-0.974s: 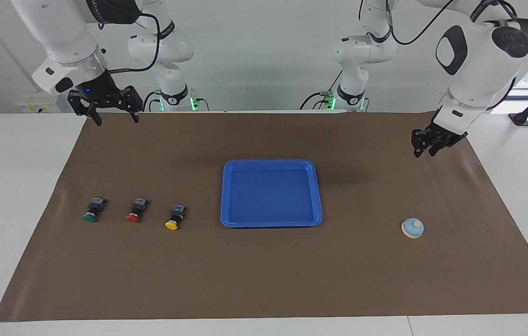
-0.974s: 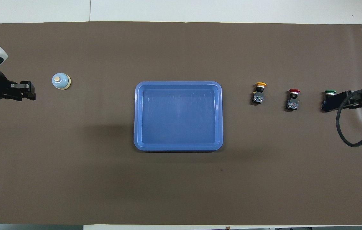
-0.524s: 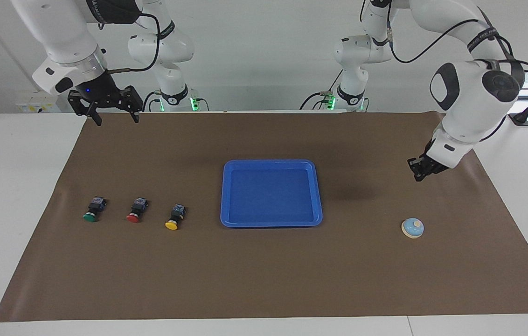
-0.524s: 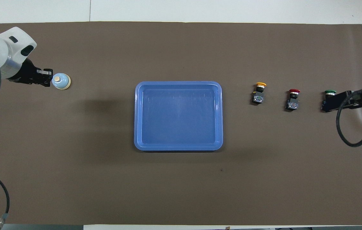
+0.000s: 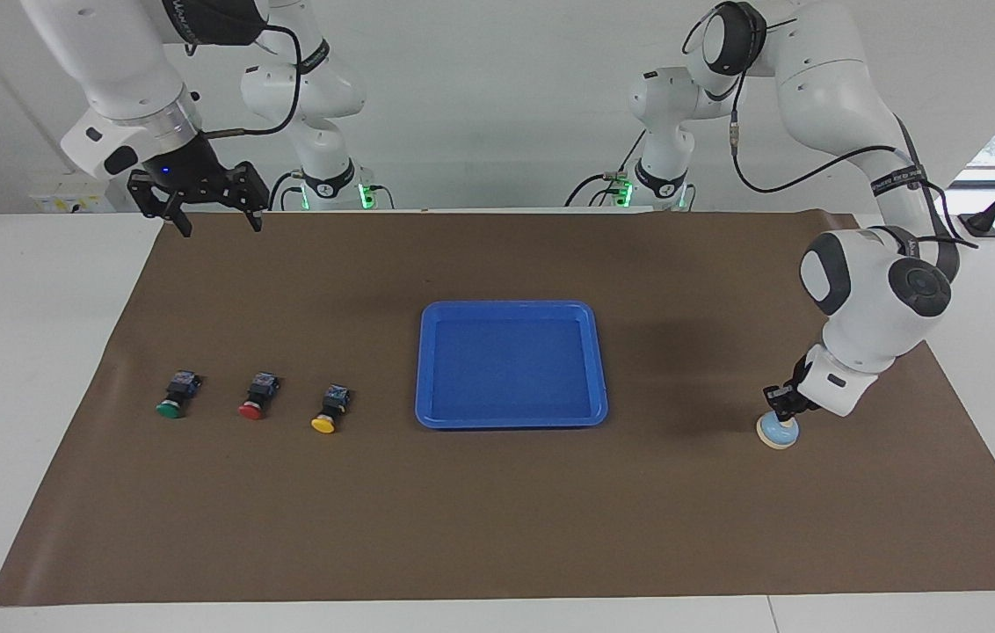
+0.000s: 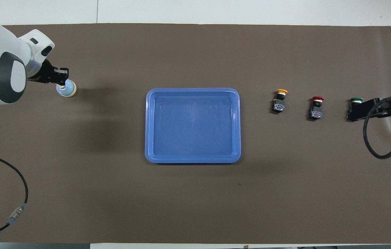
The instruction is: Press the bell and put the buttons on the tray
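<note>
The light blue bell [image 5: 778,432] [image 6: 67,90] sits on the mat at the left arm's end of the table. My left gripper [image 5: 780,411] [image 6: 61,79] is shut, its closed tips down on the bell's top, and the centre knob is hidden under them. The green button [image 5: 170,398] [image 6: 356,100], red button [image 5: 256,400] [image 6: 316,108] and yellow button [image 5: 329,411] [image 6: 279,101] lie in a row toward the right arm's end. The blue tray [image 5: 511,422] [image 6: 192,160] lies mid-table with nothing in it. My right gripper [image 5: 221,224] [image 6: 352,113] waits open, raised high.
A brown mat [image 5: 497,510] covers the table, with white table surface [image 5: 23,352] around it. A black cable [image 6: 382,138] hangs from the right arm, and another cable [image 6: 16,180] trails from the left arm over the mat.
The left arm swung down from above the mat onto the bell, and its gripper closed on the way. The right arm, the buttons and the tray stayed put.
</note>
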You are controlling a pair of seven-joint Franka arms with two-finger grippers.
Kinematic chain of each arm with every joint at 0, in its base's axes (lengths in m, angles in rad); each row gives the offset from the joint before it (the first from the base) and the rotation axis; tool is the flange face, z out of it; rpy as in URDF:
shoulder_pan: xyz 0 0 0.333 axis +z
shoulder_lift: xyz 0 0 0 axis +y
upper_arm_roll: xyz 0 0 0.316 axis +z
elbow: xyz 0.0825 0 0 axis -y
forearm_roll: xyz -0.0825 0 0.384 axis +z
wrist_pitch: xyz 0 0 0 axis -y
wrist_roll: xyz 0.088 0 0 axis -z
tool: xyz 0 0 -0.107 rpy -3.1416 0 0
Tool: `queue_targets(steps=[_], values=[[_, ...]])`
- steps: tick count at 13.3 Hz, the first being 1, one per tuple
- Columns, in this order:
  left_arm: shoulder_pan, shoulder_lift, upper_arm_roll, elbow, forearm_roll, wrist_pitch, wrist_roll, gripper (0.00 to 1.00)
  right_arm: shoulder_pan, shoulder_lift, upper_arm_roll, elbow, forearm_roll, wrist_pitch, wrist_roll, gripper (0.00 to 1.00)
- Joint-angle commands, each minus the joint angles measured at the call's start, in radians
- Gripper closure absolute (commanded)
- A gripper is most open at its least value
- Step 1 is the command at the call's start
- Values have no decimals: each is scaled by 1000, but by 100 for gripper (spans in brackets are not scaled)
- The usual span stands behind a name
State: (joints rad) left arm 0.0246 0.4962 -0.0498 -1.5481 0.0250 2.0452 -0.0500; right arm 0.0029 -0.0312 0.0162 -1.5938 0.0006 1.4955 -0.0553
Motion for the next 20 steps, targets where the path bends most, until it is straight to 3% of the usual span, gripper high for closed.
queue_targets(steps=[1, 6, 9, 11, 15, 17, 20], values=[[26, -19, 1, -49, 0, 42, 1, 100, -17, -13, 7, -11, 1, 2, -28, 0], [27, -16, 1, -73, 0, 84, 1, 100, -17, -13, 7, -12, 1, 2, -28, 0], [26, -24, 2, -196, 1, 229, 2, 100, -17, -13, 7, -11, 1, 2, -28, 0], [29, -22, 4, -221, 1, 268, 4, 100, -17, -13, 7, -11, 1, 2, -28, 0], [26, -22, 10, -208, 7, 248, 4, 100, -17, -13, 7, -11, 1, 2, -28, 0], [24, -27, 10, -160, 9, 170, 4, 100, -38, -13, 5, -12, 1, 2, -28, 0], [26, -117, 7, -118, 6, 61, 2, 100, -43, -13, 7, -12, 1, 2, -29, 0]])
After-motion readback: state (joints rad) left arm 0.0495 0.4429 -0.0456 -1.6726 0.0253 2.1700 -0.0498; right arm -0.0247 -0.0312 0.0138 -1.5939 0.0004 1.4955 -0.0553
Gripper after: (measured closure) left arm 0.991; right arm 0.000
